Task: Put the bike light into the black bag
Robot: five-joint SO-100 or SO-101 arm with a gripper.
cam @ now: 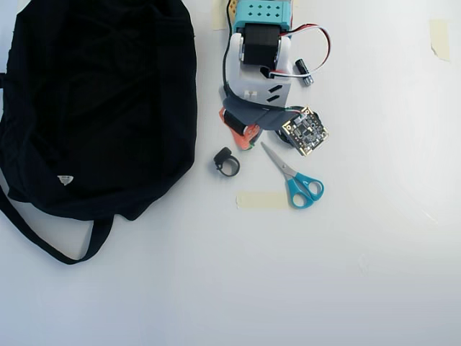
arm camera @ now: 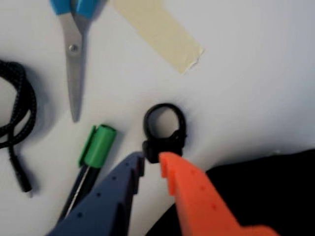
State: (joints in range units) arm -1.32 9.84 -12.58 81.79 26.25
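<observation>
The bike light (arm camera: 164,130) lay flat on the white surface (arm camera: 246,98), its ring uppermost in the wrist view and its stubby block appearing at the pincer (arm camera: 151,161) tips. The pincer was well above the surface, one blue-grey finger (arm camera: 118,191) and one orange finger (arm camera: 194,196) slightly apart, their tips higher than the block, without clamping it. In the overhead view the bike light (cam: 226,162) sat just beside the right edge of the one black bag (cam: 94,101), with the arm (cam: 261,65) beyond it. Around the bike light in the wrist view lay one pair of blue-handled scissors (arm camera: 74,54), one strip of beige tape (arm camera: 157,32), one green-capped pen (arm camera: 91,157) partly hidden by the blue-grey finger, and one coiled black cable (arm camera: 17,118).
</observation>
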